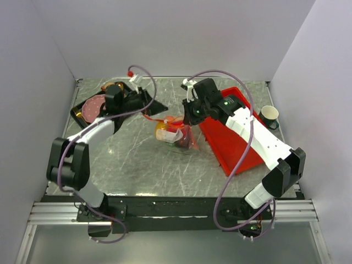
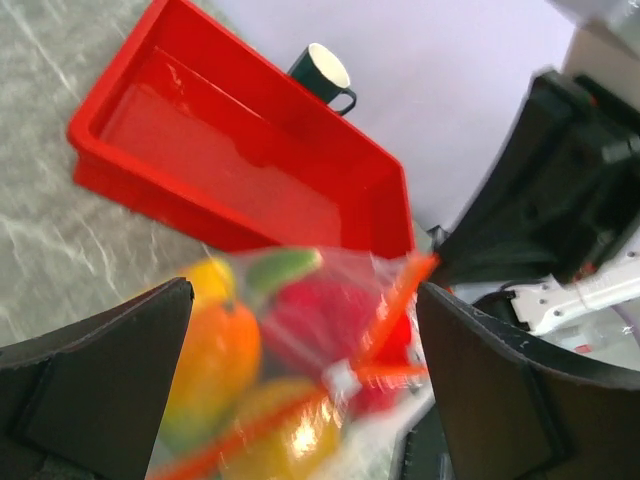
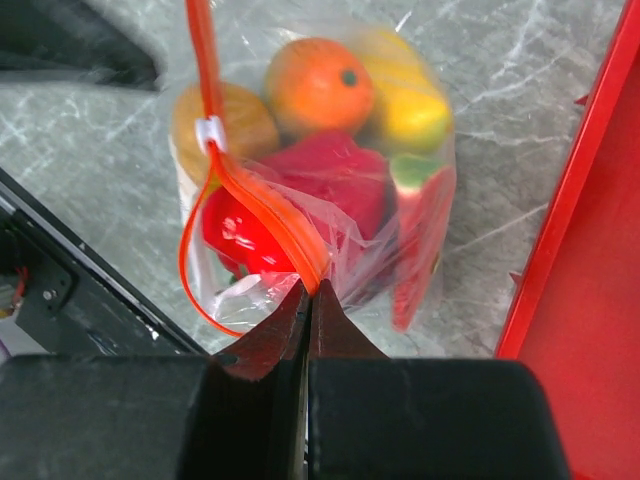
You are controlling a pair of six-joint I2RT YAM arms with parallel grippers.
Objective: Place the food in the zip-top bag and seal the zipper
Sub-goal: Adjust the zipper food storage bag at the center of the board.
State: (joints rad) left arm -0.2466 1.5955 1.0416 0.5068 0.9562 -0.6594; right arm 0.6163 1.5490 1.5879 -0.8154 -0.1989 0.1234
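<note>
The clear zip-top bag [image 1: 176, 133] hangs over the table's middle, stuffed with the food [image 3: 330, 180]: an orange [image 3: 318, 85], a yellow fruit [image 3: 405, 100], red pieces and a green-tipped slice. My right gripper [image 3: 308, 290] is shut on one end of the orange-red zipper [image 3: 262, 215]. A white slider [image 3: 209, 131] sits partway along the strip, and the mouth gapes between it and my fingertips. My left gripper [image 2: 303, 300] is open, its fingers [image 2: 100, 380] wide on either side of the bag [image 2: 290, 370]. In the top view it [image 1: 147, 104] is left of the bag.
A red rectangular tray [image 1: 234, 140] lies right of the bag, under my right arm. A dark cup [image 1: 269, 114] stands beyond it by the right wall. At the back left a black tray holds a pink plate [image 1: 93, 106].
</note>
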